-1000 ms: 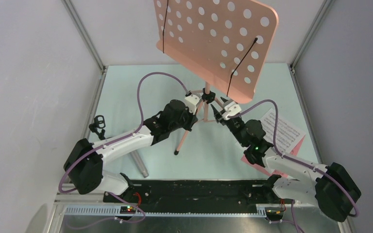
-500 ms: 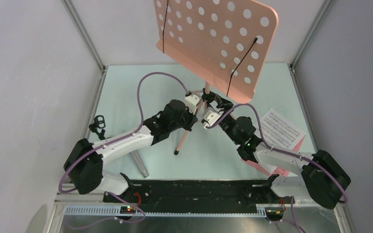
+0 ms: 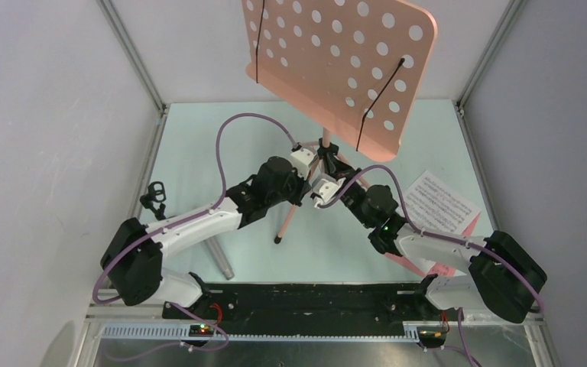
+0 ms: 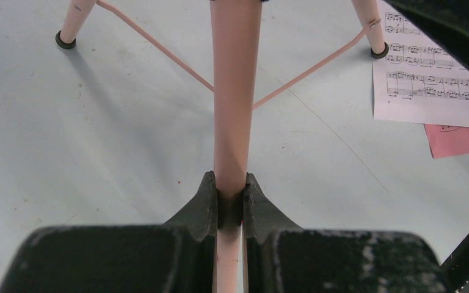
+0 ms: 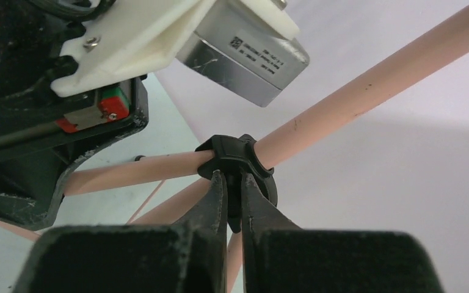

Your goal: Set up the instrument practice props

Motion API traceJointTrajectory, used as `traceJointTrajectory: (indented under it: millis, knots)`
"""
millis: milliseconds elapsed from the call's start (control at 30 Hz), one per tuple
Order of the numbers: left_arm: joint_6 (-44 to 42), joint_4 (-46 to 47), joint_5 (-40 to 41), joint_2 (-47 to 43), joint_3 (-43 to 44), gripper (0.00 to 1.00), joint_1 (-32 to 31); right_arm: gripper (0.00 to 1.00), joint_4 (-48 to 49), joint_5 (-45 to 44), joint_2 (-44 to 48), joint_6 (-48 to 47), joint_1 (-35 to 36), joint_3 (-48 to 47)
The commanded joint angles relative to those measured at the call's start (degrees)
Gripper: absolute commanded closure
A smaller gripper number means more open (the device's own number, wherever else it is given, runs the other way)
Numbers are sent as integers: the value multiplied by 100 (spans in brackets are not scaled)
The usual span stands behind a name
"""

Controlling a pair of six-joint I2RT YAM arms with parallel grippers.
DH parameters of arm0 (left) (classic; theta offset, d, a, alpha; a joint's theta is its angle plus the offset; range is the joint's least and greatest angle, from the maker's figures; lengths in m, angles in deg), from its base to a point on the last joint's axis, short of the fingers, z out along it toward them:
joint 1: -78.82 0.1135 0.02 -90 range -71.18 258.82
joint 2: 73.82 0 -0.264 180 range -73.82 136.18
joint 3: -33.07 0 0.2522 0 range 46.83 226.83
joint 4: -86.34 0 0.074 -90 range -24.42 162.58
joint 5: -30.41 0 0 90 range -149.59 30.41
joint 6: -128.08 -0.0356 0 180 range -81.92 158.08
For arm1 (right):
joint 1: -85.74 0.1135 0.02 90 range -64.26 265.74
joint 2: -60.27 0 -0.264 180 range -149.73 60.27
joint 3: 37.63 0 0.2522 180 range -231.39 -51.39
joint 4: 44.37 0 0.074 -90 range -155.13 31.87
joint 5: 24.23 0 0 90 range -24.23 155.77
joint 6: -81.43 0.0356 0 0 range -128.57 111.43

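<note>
The salmon-pink music stand (image 3: 336, 61) stood mid-tabletop (image 3: 191, 153), its perforated desk tilted. The left tool (image 4: 230, 198) pinched one of its legs. The right tool (image 5: 232, 186) was nipped onto the black collar (image 5: 238, 152) at the leg joint. Off to the right lay the sheet-music pages (image 3: 445, 205).

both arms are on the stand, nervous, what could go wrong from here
The perforated desk sits broad and high, so a sideways pull from the left gripper, clamped on a pink tube, could tip the stand. The right gripper pinches only part of the black collar and may slip off. One foot stands beside the sheet music; dragging could crumple it.
</note>
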Motion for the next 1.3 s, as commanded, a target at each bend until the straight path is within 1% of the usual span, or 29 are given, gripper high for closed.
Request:
traceJointTrajectory:
  millis: [0, 100, 233, 267, 300, 333, 367, 400, 433, 467, 500, 533, 567, 633, 667, 700, 833, 867, 933, 967, 1000, 1033, 1067, 1100, 1133, 1167, 1200, 1233, 1267]
  knots:
    - [-162, -710, 571, 172, -30, 100, 134, 100, 631, -435, 21, 636, -39, -262]
    - [-156, -710, 559, 180, -23, 100, 131, 100, 609, -648, 72, 1253, -42, -266]
    - [-160, -712, 561, 182, -32, 100, 134, 100, 323, -1174, 300, 2641, -85, -271]
    - [-161, -710, 559, 183, -26, 100, 132, 100, 101, -1231, 432, 3333, -131, -269]
    - [-161, -710, 557, 188, -28, 100, 134, 100, -40, -1276, 504, 3756, -184, -274]
    - [-161, -710, 557, 186, -23, 100, 130, 100, -411, -1287, 650, 4634, -297, -288]
    - [-161, -710, 543, 198, -22, 100, 133, 100, -621, -1284, 718, 5167, -377, -325]
    - [-161, -714, 546, 200, -15, 100, 134, 100, -1119, -1247, 837, 6201, -556, -353]
    - [-161, -712, 541, 203, -9, 100, 135, 100, -1331, -1197, 878, 6663, -634, -383]
    - [-165, -710, 540, 203, -3, 100, 135, 100, -1628, -1177, 937, 7489, -761, -390]
    - [-168, -714, 528, 202, 1, 100, 131, 100, -1757, -1188, 958, 7860, -794, -383]
    - [-169, -718, 525, 206, 2, 100, 134, 100, -1992, -1199, 992, 8657, -862, -386]
    - [-163, -714, 522, 209, -1, 100, 134, 100, -2097, -1139, 1003, 9042, -902, -389]
    - [-161, -718, 526, 210, 3, 100, 133, 100, -2515, -929, 976, 10748, -1120, -400]
    - [-161, -718, 532, 210, 3, 100, 134, 100, -2618, -872, 951, 11142, -1162, -430]
    - [-156, -719, 544, 215, -2, 100, 135, 100, -2796, -712, 889, 11916, -1244, -449]
    - [-161, -738, 551, 224, 7, 100, 132, 100, -3002, -239, 692, 13881, -1352, -480]
    - [-156, -737, 553, 231, 10, 100, 130, 100, -2945, -117, 664, 14053, -1353, -485]
    - [-153, -744, 550, 252, 36, 100, 132, 90, -2574, -44, 634, 13938, -1361, -499]
    - [-152, -751, 553, 253, 44, 100, 134, 78, -2462, -85, 684, 13336, -1351, -524]
    - [-145, -753, 556, 261, 55, 100, 135, 73, -2578, -282, 740, 13060, -1331, -656]
    - [-144, -760, 556, 262, 57, 100, 135, 65, -2872, -408, 865, 12473, -1304, -729]
    - [-143, -761, 567, 256, 58, 100, 135, 62, -2928, -613, 935, 12096, -1289, -802]
    - [-143, -769, 566, 251, 58, 100, 133, 59, -3014, -718, 1105, 11392, -1265, -811]
    - [-143, -770, 581, 245, 58, 100, 129, 57, -3065, -986, 1294, 10656, -1217, -811]
    - [-143, -771, 582, 236, 51, 100, 131, 55, -3130, -1128, 1383, 10252, -1167, -814]
    - [-137, -771, 583, 230, 55, 100, 133, 54, -3141, -1521, 1520, 9354, -1013, -795]
    - [-135, -778, 587, 234, 57, 100, 135, 52, -3094, -1726, 1575, 8933, -928, -724]
    - [-130, -775, 584, 238, 62, 100, 135, 52, -2982, -1903, 1669, 8114, -804, -662]
